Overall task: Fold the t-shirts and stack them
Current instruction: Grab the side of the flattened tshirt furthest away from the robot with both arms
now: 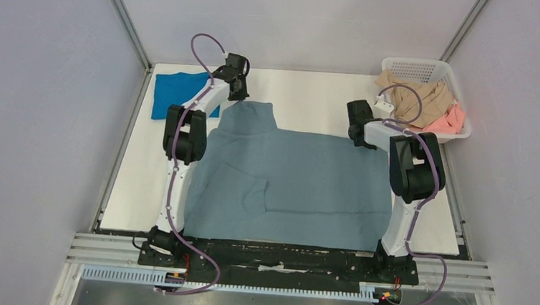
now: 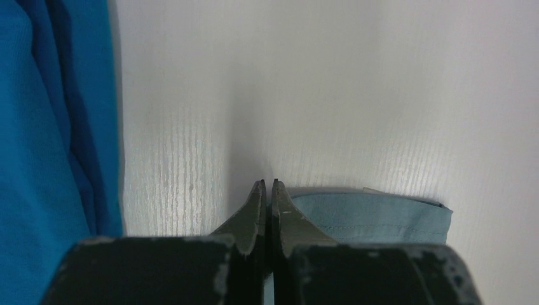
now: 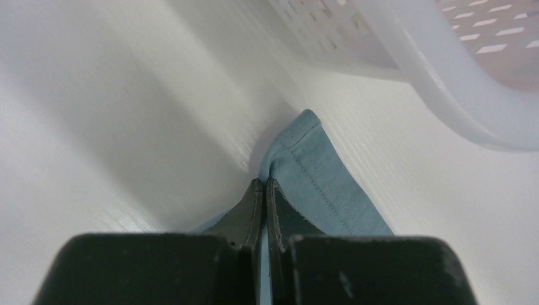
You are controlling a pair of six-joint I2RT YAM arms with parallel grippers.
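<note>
t-shirt (image 1: 301, 176) on seemingly grained table (image 1: 314, 102); grey walls (image 1: 40, 108)

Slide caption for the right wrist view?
Right claw pinched shut on a hemmed corner of the grey-blue t-shirt, white basket beyond on the table.

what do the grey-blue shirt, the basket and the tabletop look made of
Grey-blue shirt: soft matte cloth, probably cotton knit; it drapes, creases, and has a stitched hem. Basket: white, slightly glossy moulded plastic with slotted walls. Tabletop: hard white board with fine grain lines, perhaps laminate.
</note>
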